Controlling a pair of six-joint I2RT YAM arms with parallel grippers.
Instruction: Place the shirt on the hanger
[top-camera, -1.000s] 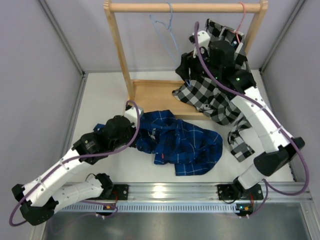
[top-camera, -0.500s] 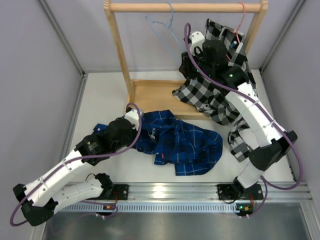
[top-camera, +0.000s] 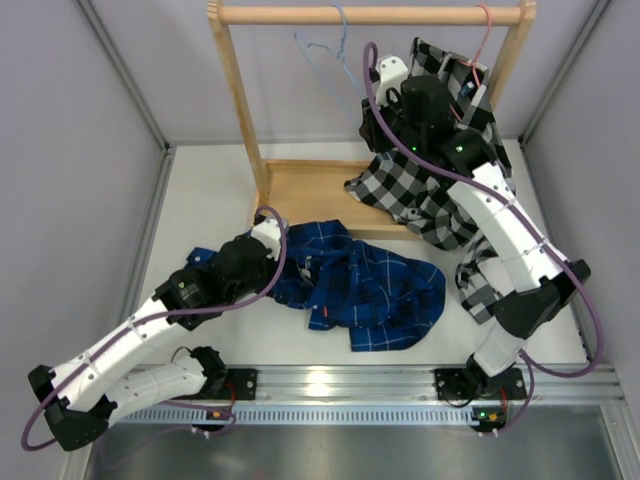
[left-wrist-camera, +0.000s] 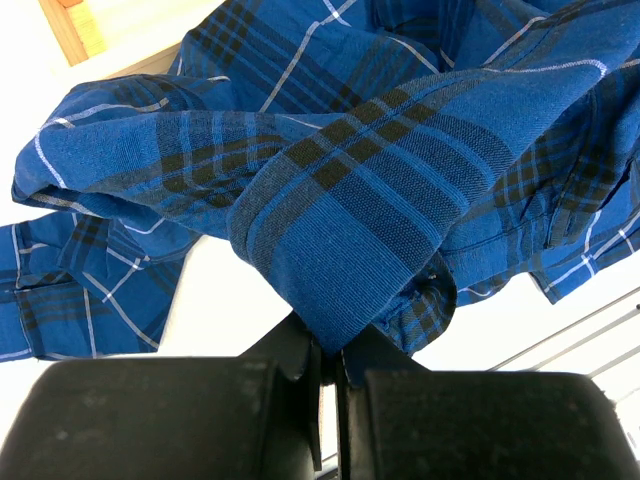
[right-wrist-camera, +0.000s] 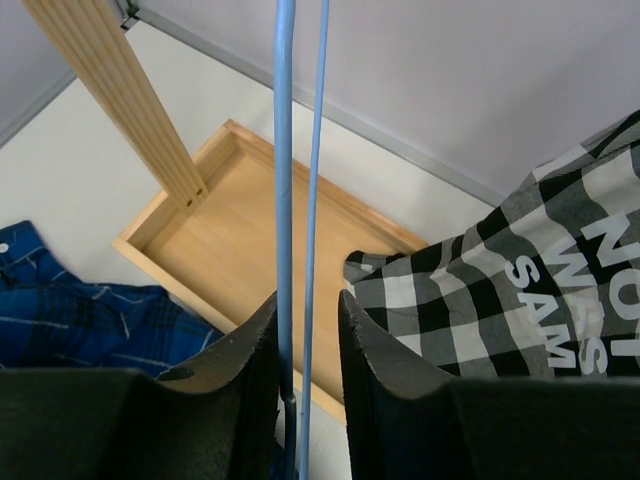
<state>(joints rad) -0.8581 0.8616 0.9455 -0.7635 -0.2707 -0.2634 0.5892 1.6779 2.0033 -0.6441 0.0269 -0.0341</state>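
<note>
While L jaws pinched on the soft plaid shirt (left-wrist-camera: 350, 190); R jaws clamping thin wire hanger (right-wrist-camera: 285, 200).

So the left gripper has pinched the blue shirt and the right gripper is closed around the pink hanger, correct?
Not quite: in the right wrist view the right gripper is around the light-blue hanger, not the pink one. The left gripper does pinch the blue shirt.

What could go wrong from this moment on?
1. The left gripper pinches only one narrow fold of the blue plaid shirt; lifting may pull it free.
2. The right gripper straddles two thin wires of the light-blue hanger; they may slip or twist.
3. The right arm crowds the checked shirt and may snag it.
</note>
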